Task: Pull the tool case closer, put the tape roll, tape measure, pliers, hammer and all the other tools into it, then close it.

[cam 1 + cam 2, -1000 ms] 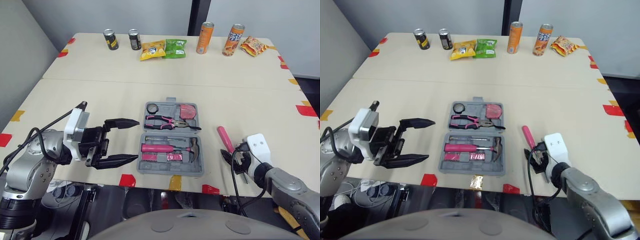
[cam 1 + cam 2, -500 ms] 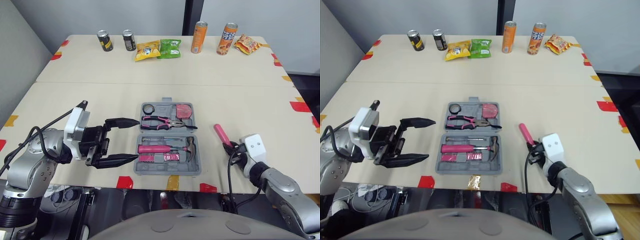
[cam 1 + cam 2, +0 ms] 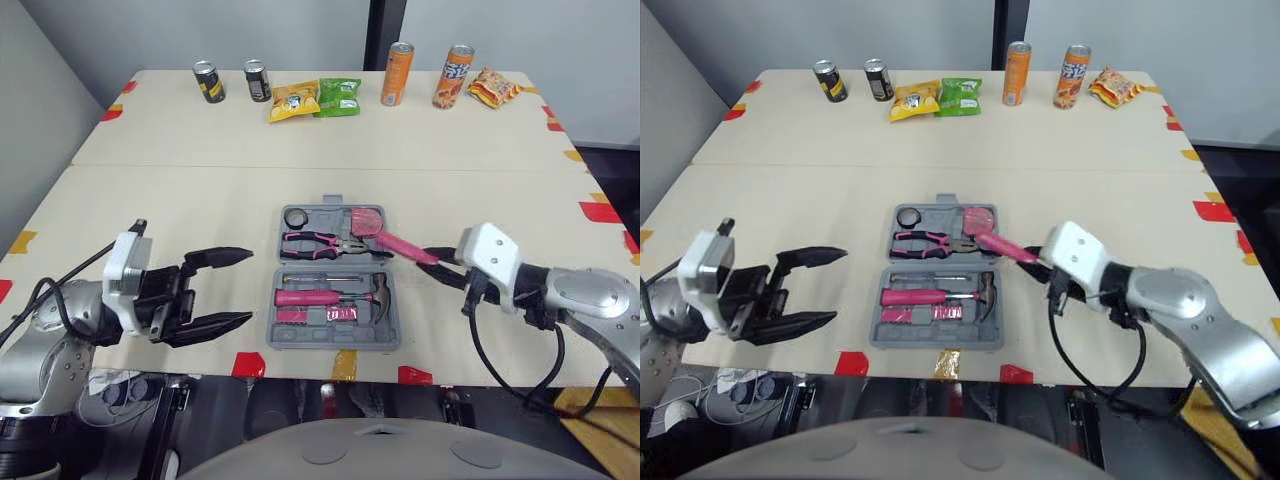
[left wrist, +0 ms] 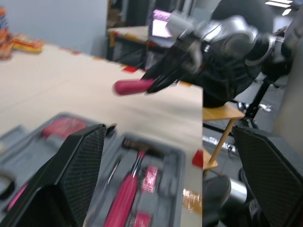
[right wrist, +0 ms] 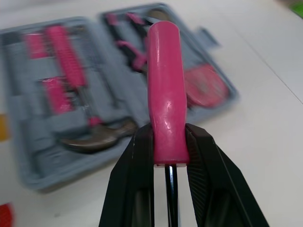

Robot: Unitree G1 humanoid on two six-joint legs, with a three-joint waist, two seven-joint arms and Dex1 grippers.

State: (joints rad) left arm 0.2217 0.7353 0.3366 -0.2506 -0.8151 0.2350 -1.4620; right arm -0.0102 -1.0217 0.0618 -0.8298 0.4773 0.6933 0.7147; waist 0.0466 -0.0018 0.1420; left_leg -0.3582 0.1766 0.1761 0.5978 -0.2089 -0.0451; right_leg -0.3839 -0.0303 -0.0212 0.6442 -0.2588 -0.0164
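The grey tool case [image 3: 392,330] lies open at the table's front middle. In it are a tape roll [image 3: 297,217], a pink tape measure [image 3: 365,218], pliers [image 3: 325,242] and a pink-handled hammer [image 3: 330,297]. My right gripper [image 3: 437,256] is shut on a pink-handled screwdriver [image 3: 400,245], held just right of the case. The handle points over the case's right rim toward the tape measure. In the right wrist view the handle [image 5: 164,90] sticks out beyond both fingers [image 5: 137,161]. My left gripper [image 3: 245,288] hovers open and empty to the left of the case.
Along the far edge stand two dark cans [image 3: 211,80], two snack bags [image 3: 315,98], two orange cans [image 3: 398,74] and another bag [image 3: 495,87]. Red and yellow tape marks [image 3: 252,361] line the table's edges. Bare tabletop lies on both sides of the case.
My right gripper shut on the screwdriver at the front right, lifted it and carried it left to the case's right rim. My left gripper drew back slightly to the left, still open.
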